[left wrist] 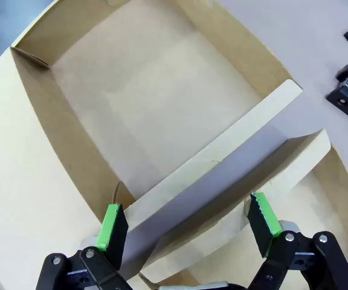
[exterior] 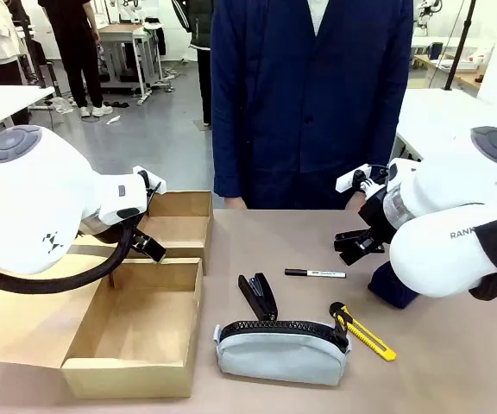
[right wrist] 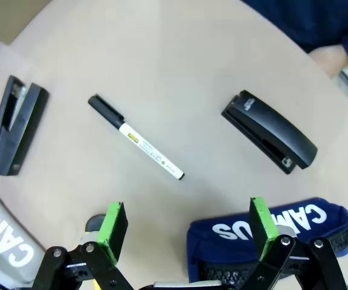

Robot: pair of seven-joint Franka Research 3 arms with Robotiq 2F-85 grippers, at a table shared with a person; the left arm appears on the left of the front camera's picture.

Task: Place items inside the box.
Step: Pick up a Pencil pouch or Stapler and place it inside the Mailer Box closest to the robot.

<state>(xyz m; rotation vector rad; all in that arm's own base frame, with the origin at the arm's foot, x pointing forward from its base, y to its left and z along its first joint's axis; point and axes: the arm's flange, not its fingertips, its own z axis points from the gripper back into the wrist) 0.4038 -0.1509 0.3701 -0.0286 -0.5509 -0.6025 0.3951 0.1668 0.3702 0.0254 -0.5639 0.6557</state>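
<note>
Grey pencil case (exterior: 281, 352) nearest, lying on tabletop (exterior: 456, 379) with stapler (exterior: 259, 296), marker (exterior: 315, 273) and utility knife (exterior: 362, 331), all outside box (exterior: 84, 366). Left tool (left wrist: 188, 219) spread apart over box divider (left wrist: 222, 145); right tool (right wrist: 187, 219) spread apart above navy pouch (right wrist: 307, 220).

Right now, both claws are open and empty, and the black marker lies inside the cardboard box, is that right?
Not quite. The marker lies on the table, outside the box, as the right wrist view shows. The left claw and right claw are indeed open and empty.
</note>
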